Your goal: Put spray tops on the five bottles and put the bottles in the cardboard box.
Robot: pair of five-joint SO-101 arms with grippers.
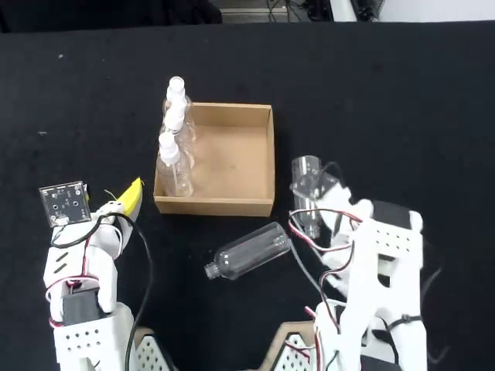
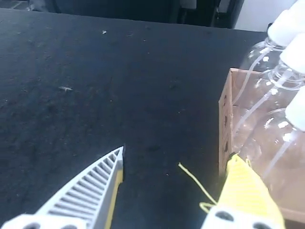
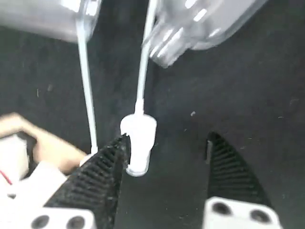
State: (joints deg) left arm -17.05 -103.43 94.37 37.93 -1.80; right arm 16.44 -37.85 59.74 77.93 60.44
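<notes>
The black worktop (image 1: 402, 93) carries everything, and the cardboard box (image 1: 232, 154) sits open at its middle, so I place the rest by it. Three bottles with spray tops (image 1: 174, 166) stand in a row inside the box against its left wall. I take it they are packed tight there to leave room for the two still to come. Outside the box, an uncapped bottle (image 1: 307, 182) lies on its side just beside its right wall, its neck toward me. Another uncapped bottle (image 1: 249, 251) lies on its side just off the box's near wall, its neck pointing away from the box toward me. It will need standing up or holding before it can be capped. Out beyond the box's right wall, by the bare bottles, a loose spray top (image 3: 138, 143) lies flat on the worktop with its thin tube stretched out. A second tube (image 3: 86, 81) runs alongside it, with its cap hidden behind my finger. My right hand (image 3: 167, 140) is spread wide around that spray top. One finger touches the white cap, the other stands well apart, and nothing is grasped yet. My left hand (image 2: 177, 153) waits beside the box's near left corner, released and holding nothing.
</notes>
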